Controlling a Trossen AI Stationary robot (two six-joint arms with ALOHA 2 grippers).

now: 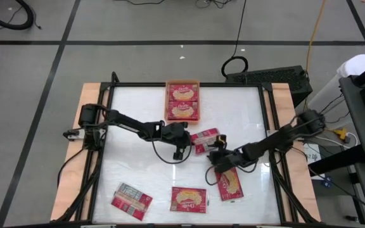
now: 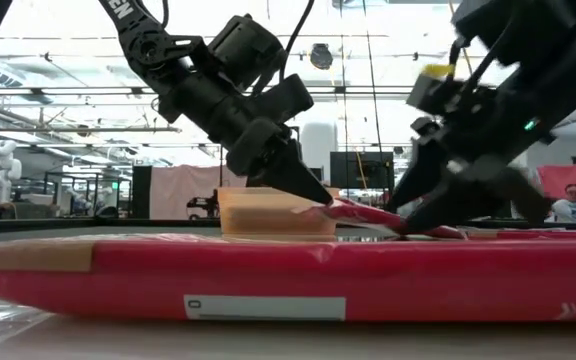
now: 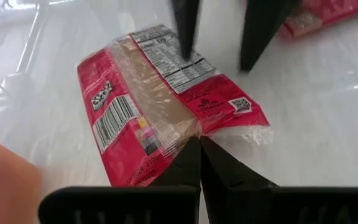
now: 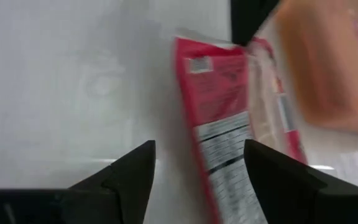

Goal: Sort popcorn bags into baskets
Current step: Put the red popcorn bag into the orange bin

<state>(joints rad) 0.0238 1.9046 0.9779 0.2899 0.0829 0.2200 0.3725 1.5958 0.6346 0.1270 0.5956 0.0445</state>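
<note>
Pinching the edge of a red popcorn packet (image 3: 166, 106) at mid-table with the left gripper (image 3: 200, 144), fingers fully closed on the clear crimped seal, packet lying back side up. Standing just beside the same packet with the right gripper (image 4: 199, 155), fingers spread wide and holding nothing. Resting already in the orange tray (image 1: 182, 83) at the far edge: two packets face up; three more lying loose near the front edge. Risking a slip, judging by the thin bite on slick film alone; risking also a tear or a drag across the table if lifted unevenly, and a knock between the two grippers working this close. Showing a nutrition panel, barcode and QR code on the back; brand lettering not legible.
</note>
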